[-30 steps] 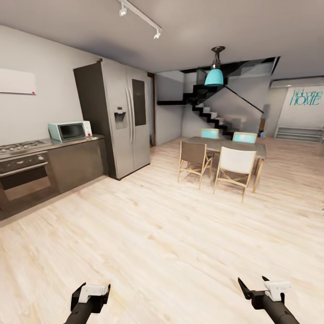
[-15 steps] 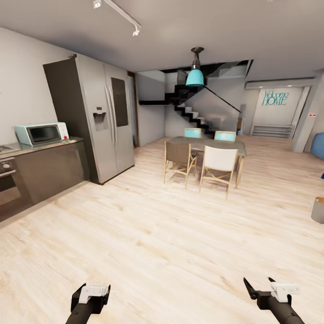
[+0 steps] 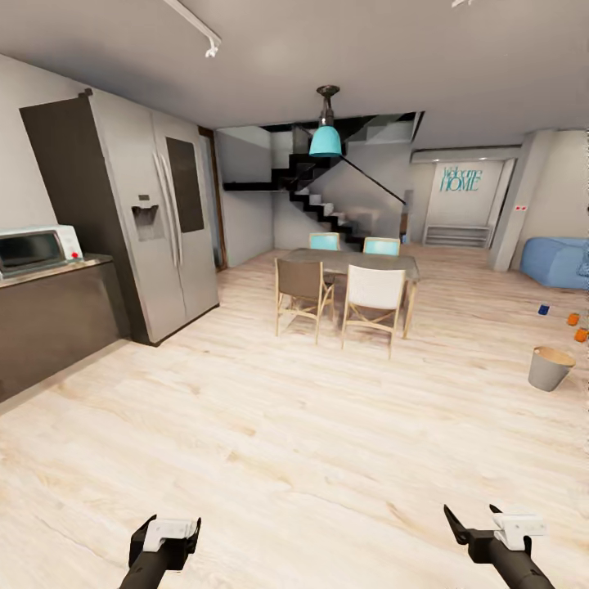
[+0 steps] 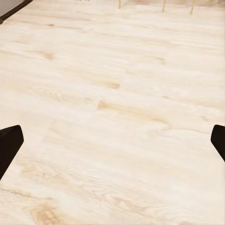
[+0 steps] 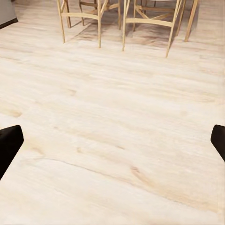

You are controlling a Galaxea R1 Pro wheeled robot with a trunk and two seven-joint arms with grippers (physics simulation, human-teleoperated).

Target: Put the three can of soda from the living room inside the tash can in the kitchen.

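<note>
On the floor at the far right stands the trash can (image 3: 550, 368), a pale grey bucket with an orange-brown inside. Beyond it, three soda cans sit on the floor: one dark blue (image 3: 543, 309) and two orange (image 3: 573, 319) (image 3: 580, 334). My left gripper (image 3: 168, 536) and right gripper (image 3: 483, 528) hang low at the near edge of the head view, far from the cans. Both are open and hold nothing. In the left wrist view the left gripper (image 4: 112, 145) faces bare plank floor. The right gripper (image 5: 112, 145) in its wrist view faces floor and chair legs.
A steel fridge (image 3: 155, 229), a dark counter (image 3: 57, 315) and a teal microwave (image 3: 33, 248) line the left wall. A dining table (image 3: 352, 263) with chairs stands ahead at mid-room, stairs behind it. A light-blue sofa (image 3: 556, 260) sits far right. Wide plank floor lies in between.
The head view has swung to the right: the oven has left the picture, and the trash can, the three cans and the sofa have come into view. The grippers keep their pose.
</note>
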